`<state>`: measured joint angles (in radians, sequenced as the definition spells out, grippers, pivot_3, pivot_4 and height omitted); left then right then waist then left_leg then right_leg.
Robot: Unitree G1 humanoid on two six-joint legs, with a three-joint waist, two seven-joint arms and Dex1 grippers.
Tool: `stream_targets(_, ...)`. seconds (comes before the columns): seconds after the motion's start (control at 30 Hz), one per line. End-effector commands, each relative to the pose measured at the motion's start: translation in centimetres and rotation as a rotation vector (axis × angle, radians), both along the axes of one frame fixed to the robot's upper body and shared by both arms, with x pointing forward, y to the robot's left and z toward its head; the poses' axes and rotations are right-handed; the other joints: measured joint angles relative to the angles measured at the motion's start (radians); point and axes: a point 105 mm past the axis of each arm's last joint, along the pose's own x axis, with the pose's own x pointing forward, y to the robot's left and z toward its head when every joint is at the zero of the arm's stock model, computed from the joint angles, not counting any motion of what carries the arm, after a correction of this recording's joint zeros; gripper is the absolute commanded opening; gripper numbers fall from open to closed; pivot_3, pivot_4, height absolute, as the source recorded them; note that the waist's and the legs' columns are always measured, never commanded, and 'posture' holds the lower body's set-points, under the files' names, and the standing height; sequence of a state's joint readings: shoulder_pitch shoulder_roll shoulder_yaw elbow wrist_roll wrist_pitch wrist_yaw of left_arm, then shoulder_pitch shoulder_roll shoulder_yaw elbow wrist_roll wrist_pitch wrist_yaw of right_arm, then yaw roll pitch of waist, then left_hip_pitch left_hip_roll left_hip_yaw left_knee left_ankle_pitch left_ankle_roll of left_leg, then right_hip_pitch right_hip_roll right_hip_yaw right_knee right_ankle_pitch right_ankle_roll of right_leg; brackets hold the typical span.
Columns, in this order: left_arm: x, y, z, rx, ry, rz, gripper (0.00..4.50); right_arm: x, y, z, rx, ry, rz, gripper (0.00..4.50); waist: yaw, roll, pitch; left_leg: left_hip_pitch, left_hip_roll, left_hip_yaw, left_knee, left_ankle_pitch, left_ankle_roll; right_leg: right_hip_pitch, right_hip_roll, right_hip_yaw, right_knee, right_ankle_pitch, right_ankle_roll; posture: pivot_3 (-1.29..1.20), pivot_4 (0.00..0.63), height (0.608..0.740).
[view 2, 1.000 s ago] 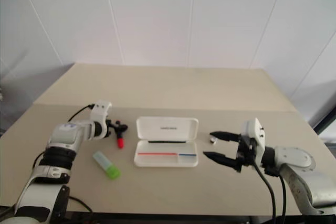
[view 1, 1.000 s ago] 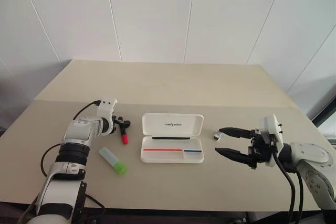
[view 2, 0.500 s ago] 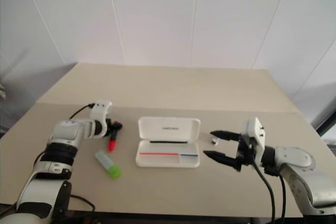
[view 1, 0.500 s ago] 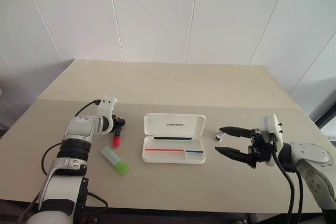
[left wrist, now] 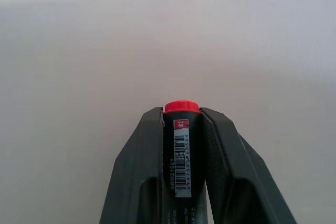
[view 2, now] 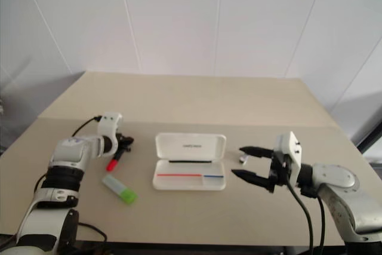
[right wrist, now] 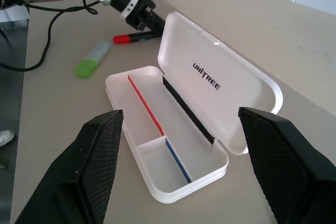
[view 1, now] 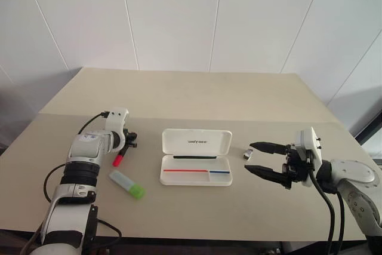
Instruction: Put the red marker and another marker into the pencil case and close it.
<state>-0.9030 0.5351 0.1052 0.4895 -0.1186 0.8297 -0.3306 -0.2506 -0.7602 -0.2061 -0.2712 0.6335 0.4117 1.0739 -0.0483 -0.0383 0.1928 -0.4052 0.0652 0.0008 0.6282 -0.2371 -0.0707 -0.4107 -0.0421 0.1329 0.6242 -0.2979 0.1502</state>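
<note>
Pencil case [right wrist: 220, 85] lid reads UNITREE; red marker [left wrist: 181, 145] bears barcode label

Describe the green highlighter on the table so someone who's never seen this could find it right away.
Start at the open white plastic pencil case in the middle of the beige table, then look toward the robot's left. The stubby highlighter lies flat on the table near the front edge. Its pale mint body and lime-green cap set it apart from the slim black red-capped marker beyond it.

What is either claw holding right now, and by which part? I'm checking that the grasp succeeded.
The left claw grips the red marker by its black barrel, red cap protruding. The right claw is open, holding nothing.
</note>
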Motion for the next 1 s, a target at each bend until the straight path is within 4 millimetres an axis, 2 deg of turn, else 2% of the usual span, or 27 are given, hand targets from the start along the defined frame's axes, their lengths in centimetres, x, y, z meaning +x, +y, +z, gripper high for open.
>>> stream_targets(0.03,0.8,0.8,4.3,0.06,-0.172,-0.015,0.64,-0.1,-0.2,1.1,-0.008,-0.06,-0.004,4.5,0.002,0.0,0.0,0.0,0.0,0.0,0.0,0.0,0.0,0.0,0.0,0.0,0.0,0.0,0.0,0.0,0.15,0.74)
stream_targets(0.23,1.3,-0.1,8.9,0.226,-0.346,-0.148,0.64,-0.1,-0.1,1.2,-0.006,-0.068,-0.004,4.5,0.007,0.0,0.0,-0.001,0.0,0.0,-0.001,0.0,0.0,0.0,0.0,0.0,-0.002,0.0,0.0,0.0,0.15,0.74)
stream_targets(0.3,1.0,-1.1,10.4,0.298,-0.401,-0.244,0.64,-0.1,-0.3,1.2,-0.006,-0.068,-0.01,4.5,0.01,0.0,0.0,-0.001,0.0,0.001,-0.001,0.0,-0.001,0.0,0.0,0.0,-0.002,0.0,0.0,0.0,0.15,0.74)
stream_targets(0.47,-0.2,-4.3,11.8,0.39,-0.436,-0.496,0.64,-0.2,-0.6,1.2,-0.003,-0.072,-0.033,4.5,0.019,0.0,0.0,-0.001,0.0,0.002,-0.001,-0.001,-0.001,-0.001,0.0,0.0,-0.003,0.0,0.0,0.0,0.15,0.74)
stream_targets(0.63,-2.8,-8.6,14.2,0.326,-0.49,-0.778,0.64,-0.9,-1.3,1.3,0.0,-0.082,-0.046,4.5,0.021,0.0,0.0,-0.002,0.0,0.002,-0.001,-0.001,-0.001,-0.001,0.0,0.0,-0.004,0.0,0.0,0.0,0.15,0.74)
stream_targets(0.83,-6.1,-13.0,14.6,0.293,-0.487,-1.065,0.64,-1.7,-2.2,1.2,-0.014,-0.084,-0.06,4.5,0.02,0.0,0.0,-0.002,0.0,0.002,-0.001,-0.001,0.0,-0.001,0.0,0.001,-0.003,0.0,0.0,0.0,0.15,0.74)
stream_targets(1.0,-8.6,-16.2,12.6,0.286,-0.409,-1.27,0.64,-2.0,-2.6,0.8,-0.011,-0.086,-0.096,4.5,0.014,0.0,0.0,-0.001,0.0,0.002,0.0,-0.001,0.0,0.0,0.0,0.001,-0.002,0.0,0.0,0.0,0.15,0.74)
